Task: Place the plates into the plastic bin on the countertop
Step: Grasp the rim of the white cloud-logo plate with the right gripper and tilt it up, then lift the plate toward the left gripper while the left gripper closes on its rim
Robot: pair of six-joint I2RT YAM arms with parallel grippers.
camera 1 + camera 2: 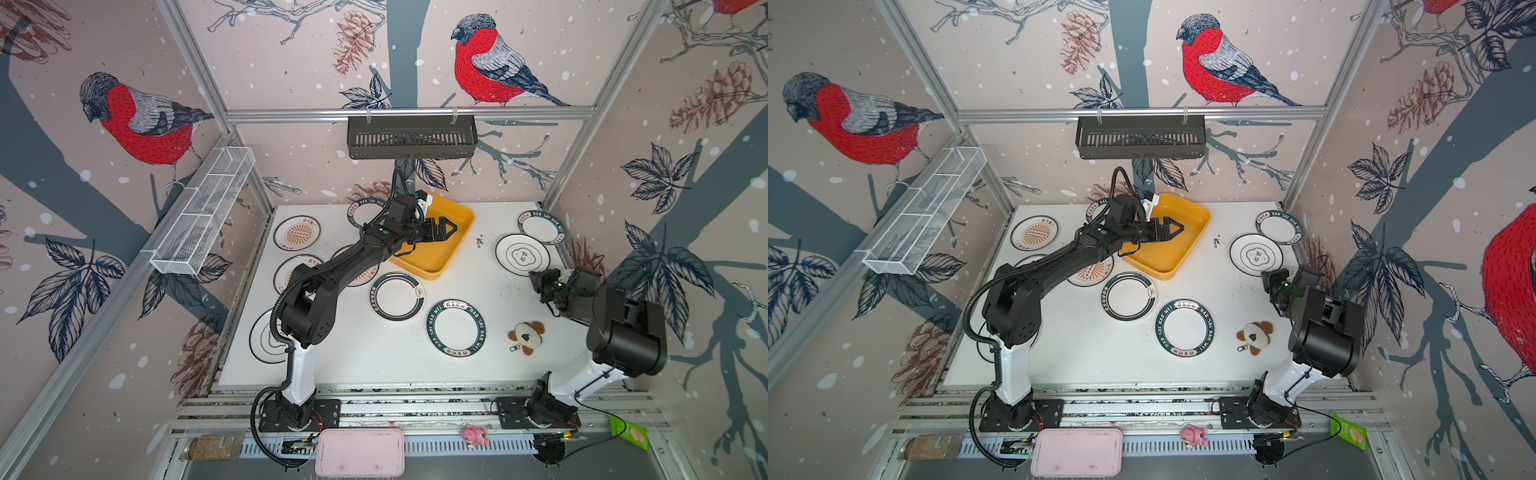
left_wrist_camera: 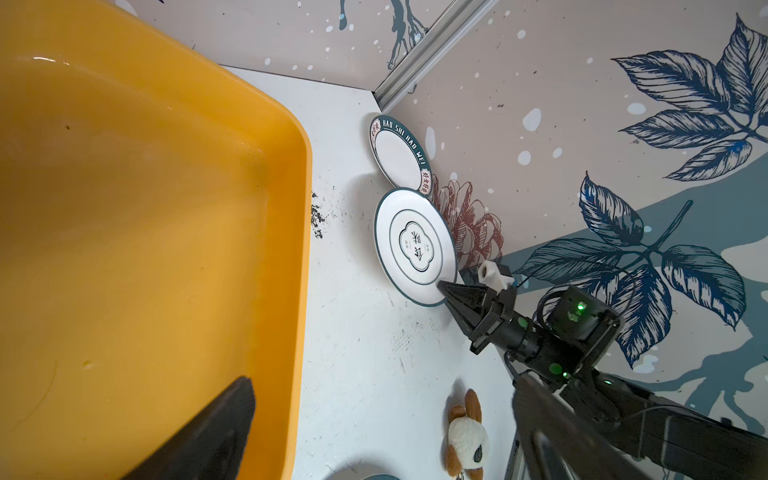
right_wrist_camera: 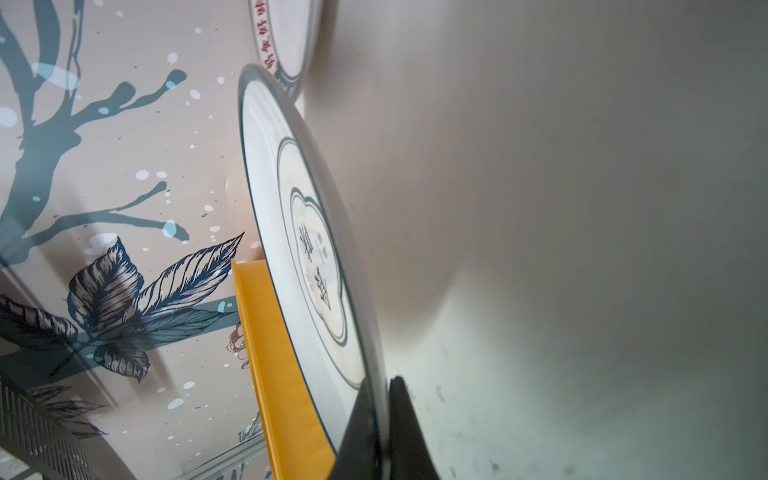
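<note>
Ringed plate (image 1: 522,254), white with thin dark circles and a lobed centre mark, is lying directly ahead of the right tool (image 2: 444,286). That tool is pinching the plate's near rim between closed fingers (image 3: 405,436), and the right wrist view is showing the rim running edge-on between them. Whether the rim is resting on the bench (image 1: 374,357) or riding just above it cannot be told. Lettered plate (image 1: 542,227), green-rimmed, is lying just past the ringed plate, farther from the same tool and close to the wall. Yellow bin (image 1: 446,253) is sitting well off to that tool's side, across bare bench. Left tool (image 1: 446,229) is hovering over the bin's interior with its jaws spread wide, gripping nothing. Behind and beside the left tool's arm, further plates are lying flat on the bench, outside the bin: a sunburst plate (image 1: 297,233), a green-banded plate (image 1: 397,296) and a second lettered plate (image 1: 456,327). A plush toy (image 1: 527,337) is lying near the right tool's wrist.
</note>
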